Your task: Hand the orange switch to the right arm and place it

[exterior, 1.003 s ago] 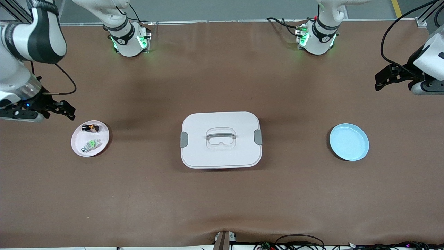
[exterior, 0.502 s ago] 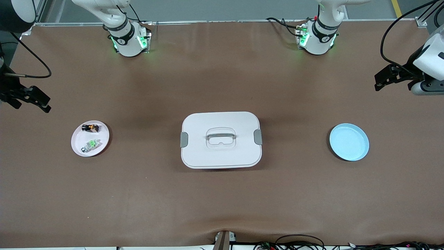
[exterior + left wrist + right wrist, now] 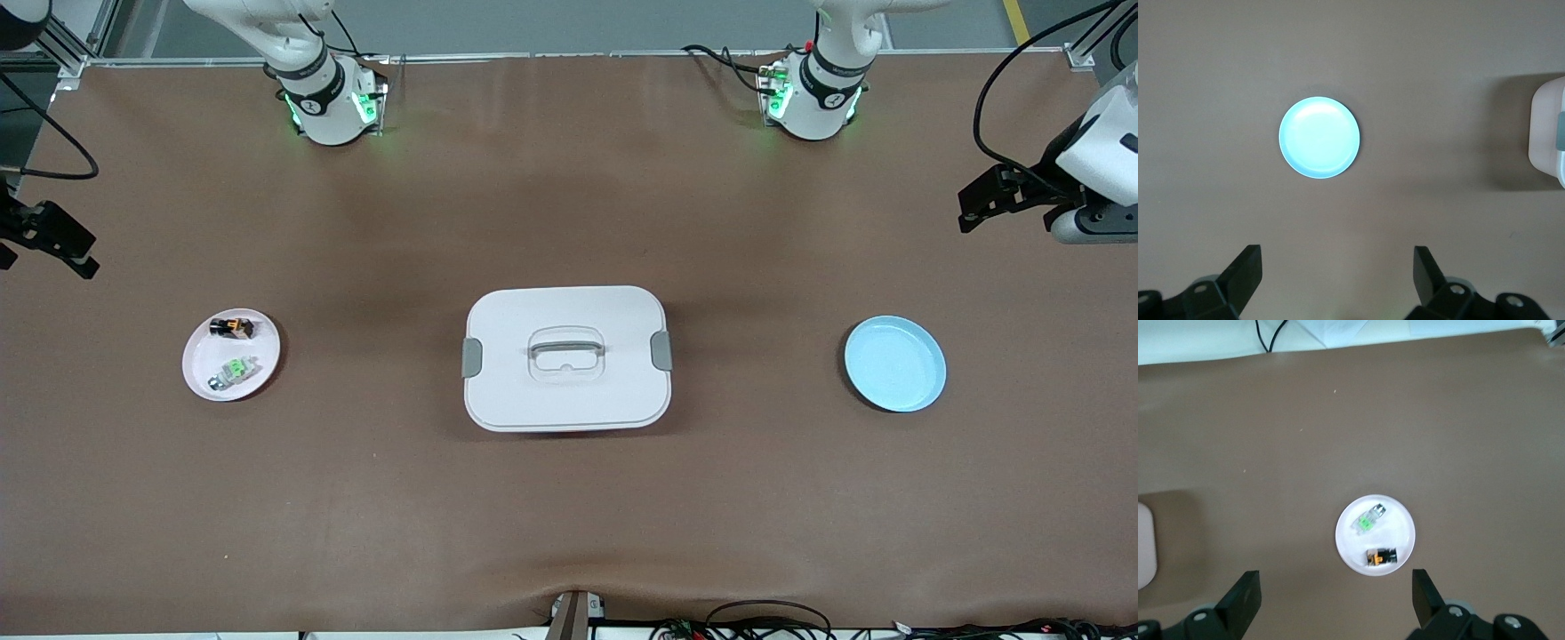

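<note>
The orange switch (image 3: 232,327) lies on a small white plate (image 3: 200,360) toward the right arm's end of the table, beside a whitish piece with a green top (image 3: 235,368). My right gripper (image 3: 62,244) hangs high over the table's edge at that end, open and empty. Its wrist view shows the switch (image 3: 1381,557) on the plate (image 3: 1398,527) between its open fingers (image 3: 1245,597). My left gripper (image 3: 982,203) waits over the left arm's end of the table, open and empty (image 3: 1338,277).
A white lidded box with a handle (image 3: 566,357) sits in the middle of the table; its edge shows in the left wrist view (image 3: 1548,133). A light blue plate (image 3: 894,364) lies toward the left arm's end, below the left gripper (image 3: 1319,137).
My right gripper has drawn away from the white plate, rising and moving out toward the table's edge at the right arm's end. The left arm has barely moved.
</note>
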Tool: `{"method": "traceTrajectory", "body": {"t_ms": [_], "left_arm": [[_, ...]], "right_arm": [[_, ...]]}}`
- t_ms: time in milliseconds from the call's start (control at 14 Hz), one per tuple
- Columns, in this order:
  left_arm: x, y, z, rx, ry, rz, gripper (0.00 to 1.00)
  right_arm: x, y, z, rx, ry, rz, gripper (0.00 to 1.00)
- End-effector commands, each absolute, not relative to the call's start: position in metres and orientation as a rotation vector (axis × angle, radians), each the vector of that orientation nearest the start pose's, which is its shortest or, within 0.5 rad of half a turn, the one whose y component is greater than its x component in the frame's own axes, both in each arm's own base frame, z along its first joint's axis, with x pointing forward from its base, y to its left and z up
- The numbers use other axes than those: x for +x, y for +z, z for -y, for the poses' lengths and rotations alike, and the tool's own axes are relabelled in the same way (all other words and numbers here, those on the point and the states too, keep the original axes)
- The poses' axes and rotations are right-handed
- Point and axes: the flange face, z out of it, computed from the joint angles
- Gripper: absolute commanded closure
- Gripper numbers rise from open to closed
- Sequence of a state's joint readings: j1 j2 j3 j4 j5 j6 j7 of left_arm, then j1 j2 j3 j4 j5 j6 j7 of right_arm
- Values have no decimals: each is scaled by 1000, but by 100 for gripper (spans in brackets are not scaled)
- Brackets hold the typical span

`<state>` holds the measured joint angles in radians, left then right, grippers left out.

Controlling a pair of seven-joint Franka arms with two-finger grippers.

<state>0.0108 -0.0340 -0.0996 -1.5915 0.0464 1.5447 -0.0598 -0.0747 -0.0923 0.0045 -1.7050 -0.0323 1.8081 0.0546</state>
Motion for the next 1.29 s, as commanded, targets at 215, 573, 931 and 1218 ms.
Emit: {"method": "traceTrajectory", "body": {"t_ms": [215,573,931,1218], "left_arm": [[539,632,46,-3097,7,-63,0],[537,633,47,-3097,14,-58,0],[534,634,51,-3097,36,-79,0],[537,632,50,-3101,41,-84,0]], "right_arm": [[539,632,35,-3135,-133,-133,0],[516,631,38,-3142,-99,82,0],[481,622,37,-3119,-197,59,0],[474,623,17,-3106,-210,-175,0]]}}
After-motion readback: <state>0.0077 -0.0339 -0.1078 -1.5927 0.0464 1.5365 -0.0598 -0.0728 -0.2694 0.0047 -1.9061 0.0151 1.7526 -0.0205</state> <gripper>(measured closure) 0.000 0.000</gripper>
